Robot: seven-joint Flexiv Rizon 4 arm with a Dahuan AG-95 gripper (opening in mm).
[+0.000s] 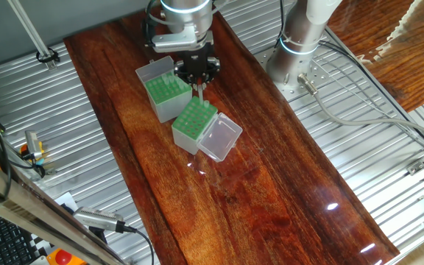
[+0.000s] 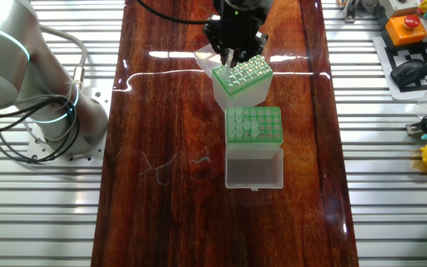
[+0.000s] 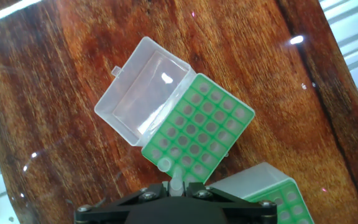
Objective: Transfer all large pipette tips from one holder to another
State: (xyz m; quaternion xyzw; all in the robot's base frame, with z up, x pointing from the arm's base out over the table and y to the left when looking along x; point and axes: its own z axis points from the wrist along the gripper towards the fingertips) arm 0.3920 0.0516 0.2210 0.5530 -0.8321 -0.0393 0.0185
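Hand hangs over the wooden bench, fingers pinched on one pipette tip that stands upright between them; in the one fixed view the tip points down from the hand, over the edge of the nearer box's rack. Just below the hand lies the whitish box, its green rack of holes mostly bare in the hand view; its clear lid is folded flat open on the far side of it from the hand. One tip end shows in a hole at the rack's edge nearest the fingers; from the other fixed view no more tips seem to stand in that rack, only glints on its holes. Beside the hand sits the grey box, lid up behind it; its rack carries several tips, most holes empty.
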